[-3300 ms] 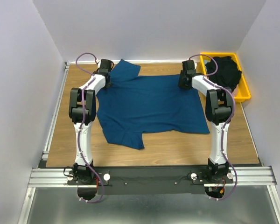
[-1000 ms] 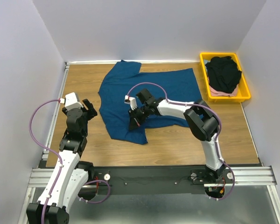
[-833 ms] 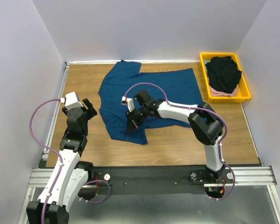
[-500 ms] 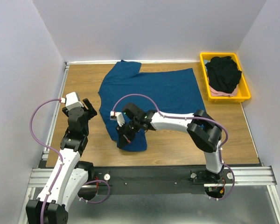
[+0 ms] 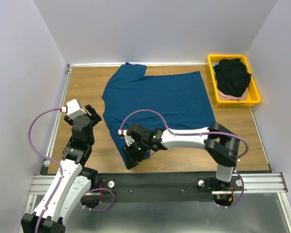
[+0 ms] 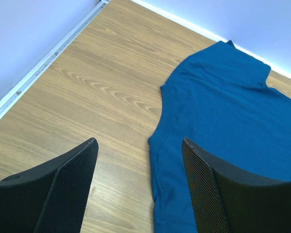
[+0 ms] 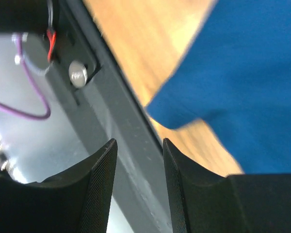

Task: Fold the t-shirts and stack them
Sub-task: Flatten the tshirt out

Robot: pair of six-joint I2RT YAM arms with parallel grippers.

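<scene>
Shirts at least four: navy shirt (image 5: 160, 99) flat, black shirt (image 5: 232, 75), pink shirt and light-blue shirt in tray (image 5: 255, 100); left gripper (image 6: 138, 150), right gripper (image 7: 138, 145) both parted, empty.

Light-brown wood-grain bench (image 5: 87, 92) fills middle of top view. Yellow rectangular plastic tray (image 5: 252, 101) at bench's far right corner, long side running front to back, just beside right wall. Pale lavender-grey walls (image 5: 155, 29) on left, back, right. White strip (image 5: 169, 63) at foot of back wall. Silver aluminium rail (image 5: 57, 121) along bench's left edge. Wider silver extrusion frame (image 5: 274, 183) across near edge, black bar (image 5: 160, 182) on it.
</scene>
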